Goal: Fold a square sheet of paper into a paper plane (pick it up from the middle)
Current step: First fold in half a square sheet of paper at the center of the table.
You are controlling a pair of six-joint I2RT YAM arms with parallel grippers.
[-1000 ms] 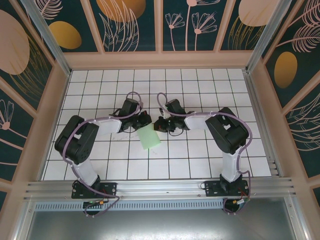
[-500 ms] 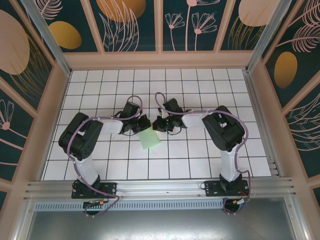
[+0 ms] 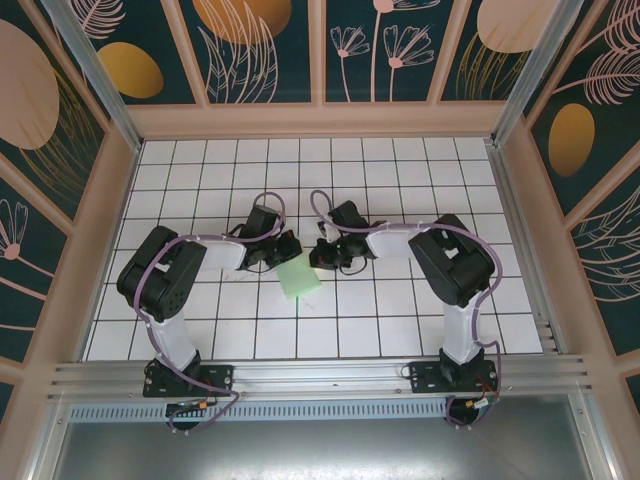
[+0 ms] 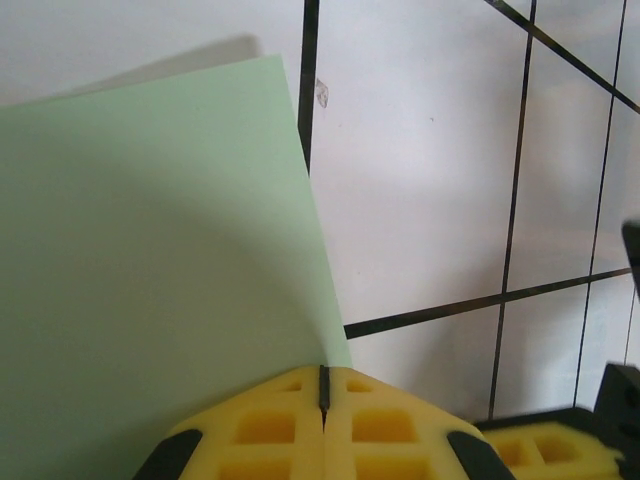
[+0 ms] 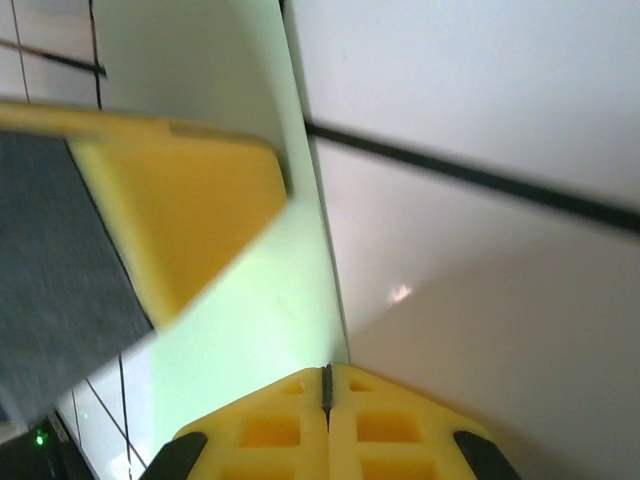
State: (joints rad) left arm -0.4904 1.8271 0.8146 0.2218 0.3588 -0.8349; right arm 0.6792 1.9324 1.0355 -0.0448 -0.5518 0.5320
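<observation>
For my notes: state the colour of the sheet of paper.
The sheet of paper is plain pale mint green, clearest in the left wrist view.

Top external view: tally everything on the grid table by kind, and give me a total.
square sheet of paper, pale green: 1
robot arms: 2, the left arm and the right arm
Total: 3

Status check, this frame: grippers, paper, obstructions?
Both shut: left gripper, right gripper empty at the far corner of the square sheet of paper. Nothing in the way.
</observation>
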